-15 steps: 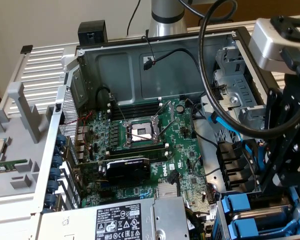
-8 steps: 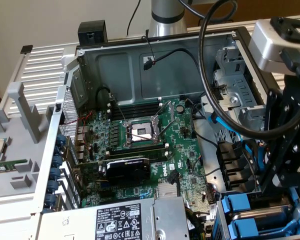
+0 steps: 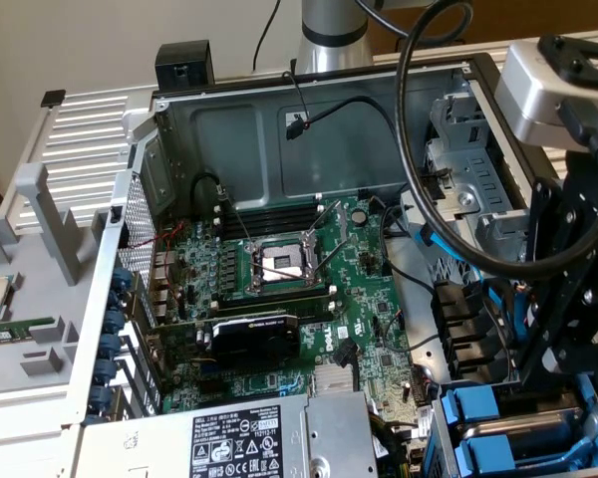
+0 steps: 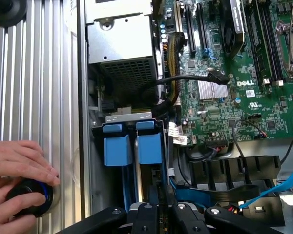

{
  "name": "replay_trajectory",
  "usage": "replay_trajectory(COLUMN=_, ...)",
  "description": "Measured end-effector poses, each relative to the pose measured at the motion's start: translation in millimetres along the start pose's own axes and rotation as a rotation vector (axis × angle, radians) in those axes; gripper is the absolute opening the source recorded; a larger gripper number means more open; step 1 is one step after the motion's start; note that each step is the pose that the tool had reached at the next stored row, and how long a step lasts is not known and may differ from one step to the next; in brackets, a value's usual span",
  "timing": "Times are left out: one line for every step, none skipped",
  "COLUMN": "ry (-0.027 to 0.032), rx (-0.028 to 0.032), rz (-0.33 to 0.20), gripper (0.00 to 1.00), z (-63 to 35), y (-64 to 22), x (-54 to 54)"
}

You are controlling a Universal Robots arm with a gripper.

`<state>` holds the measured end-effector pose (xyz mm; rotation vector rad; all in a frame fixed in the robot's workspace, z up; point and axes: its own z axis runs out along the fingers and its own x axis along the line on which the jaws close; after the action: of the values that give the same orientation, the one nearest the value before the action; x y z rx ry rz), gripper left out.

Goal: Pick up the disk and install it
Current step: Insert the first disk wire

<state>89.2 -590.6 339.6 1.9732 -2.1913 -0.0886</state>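
Gripper (image 4: pixel 159 191): its base is cut off by the picture edge. Cannot tell whether it is clamped on anything.

Drive bay (image 4: pixel 129 116), directly ahead of the gripper, holds two blue frames (image 4: pixel 119 148) side by side. They are seen end-on, so their flat faces are hidden. One, the in-line frame (image 4: pixel 149 146), sits straight ahead of the gripper and runs back toward it. Cannot tell which frame carries the disk.

Beyond the bay is the power-supply box (image 4: pixel 119 48), partly crossed by a black cable (image 4: pixel 185 78). The motherboard (image 4: pixel 263 73) lies in the case (image 3: pixel 359 149), off to one side of the gripper.

On the opposite side, outside the case, a person's hands (image 4: pixel 17 165) partly cover a black knob (image 4: pixel 29 197).
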Motion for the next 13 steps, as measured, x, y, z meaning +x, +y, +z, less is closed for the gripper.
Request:
replay_trajectory(ry=-0.0001, rx=0.0000, rz=0.000, gripper=0.17, z=0.0, y=0.0, x=-0.1)
replay_trajectory(ry=-0.0001, rx=-0.0001, rz=0.000, gripper=0.17, z=0.0, y=0.0, x=-0.3)
replay_trajectory(ry=0.0001, rx=0.0000, rz=0.000, gripper=0.17, z=-0.1, y=0.0, x=-0.5)
replay_trajectory(ry=0.0003, rx=-0.0001, rz=0.000, gripper=0.17, z=-0.1, y=0.1, x=-0.5)
replay_trajectory(ry=0.0002, rx=-0.0001, rz=0.000, gripper=0.17, z=-0.1, y=0.1, x=-0.5)
replay_trajectory(ry=0.0003, rx=-0.0001, rz=0.000, gripper=0.17, z=-0.2, y=0.1, x=-0.5)
replay_trajectory(ry=0.0003, rx=-0.0001, rz=0.000, gripper=0.17, z=-0.2, y=0.0, x=-0.5)
replay_trajectory(ry=0.0002, rx=-0.0001, rz=0.000, gripper=0.17, z=0.0, y=0.0, x=-0.5)
replay_trajectory(ry=0.0002, rx=-0.0001, rz=0.000, gripper=0.17, z=0.0, y=0.1, x=-0.6)
replay_trajectory(ry=0.0001, rx=-0.0001, rz=0.000, gripper=0.17, z=0.2, y=0.0, x=-0.8)
replay_trajectory(ry=0.0002, rx=-0.0001, rz=0.000, gripper=0.17, z=0.2, y=0.0, x=-0.8)
replay_trajectory(ry=0.0004, rx=-0.0001, rz=0.000, gripper=0.17, z=0.3, y=0.0, x=-0.9)
replay_trajectory(ry=0.0004, rx=-0.0001, rz=0.000, gripper=0.17, z=0.4, y=0.0, x=-0.9)
